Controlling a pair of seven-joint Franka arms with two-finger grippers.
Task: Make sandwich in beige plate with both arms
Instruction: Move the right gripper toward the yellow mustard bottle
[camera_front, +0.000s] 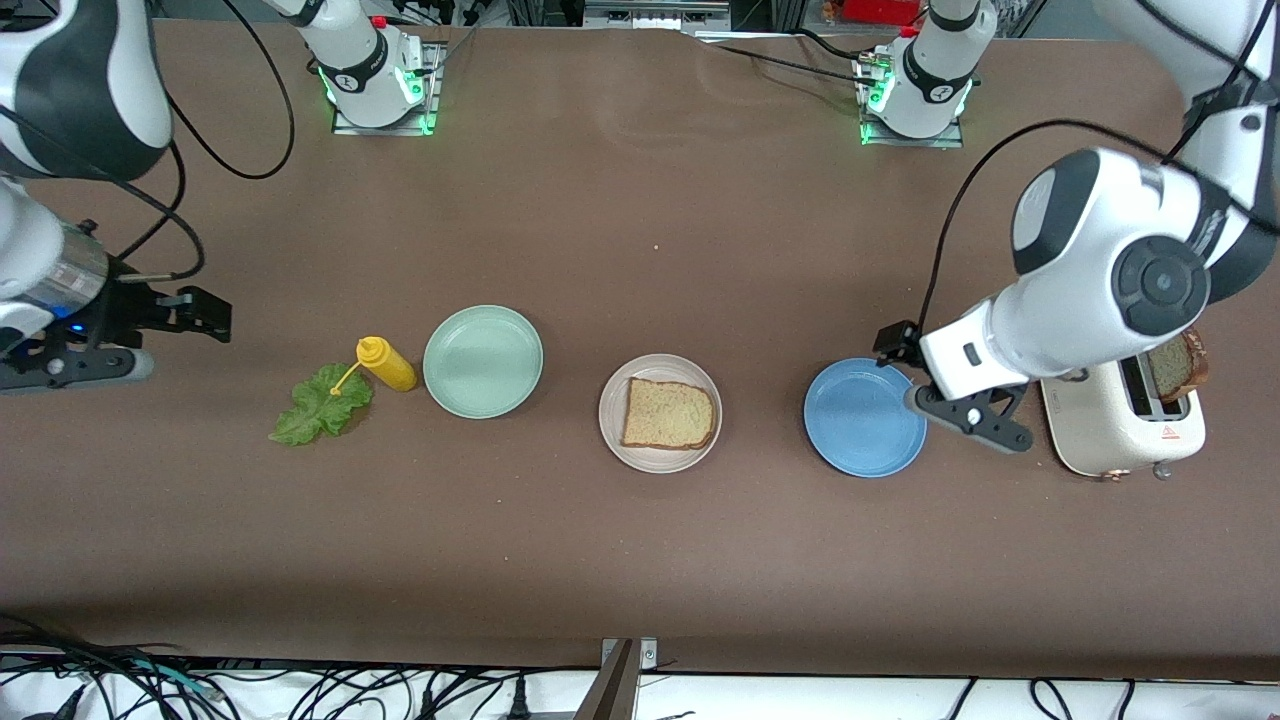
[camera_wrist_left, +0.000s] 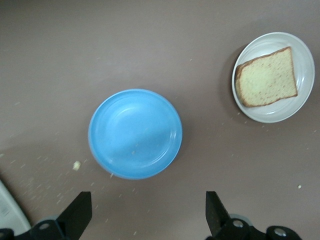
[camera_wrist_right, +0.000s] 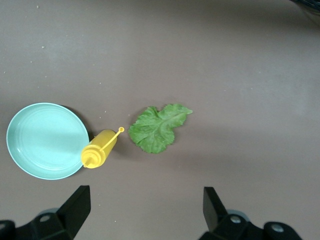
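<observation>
While 1 bread slice (camera_front: 668, 414) sits on the beige plate (camera_front: 612, 425), the left gripper (camera_wrist_left: 147, 212) hangs jaws apart beside the blue plate (camera_front: 864, 417), right gripper (camera_wrist_right: 145, 210) jaws apart near the lettuce (camera_front: 320, 405).

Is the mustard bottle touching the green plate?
Cannot tell. In the right wrist view the yellow mustard bottle overlaps the mint-green plate's rim with no gap visible; in the front view they sit tight together, but contact isn't plain.
</observation>
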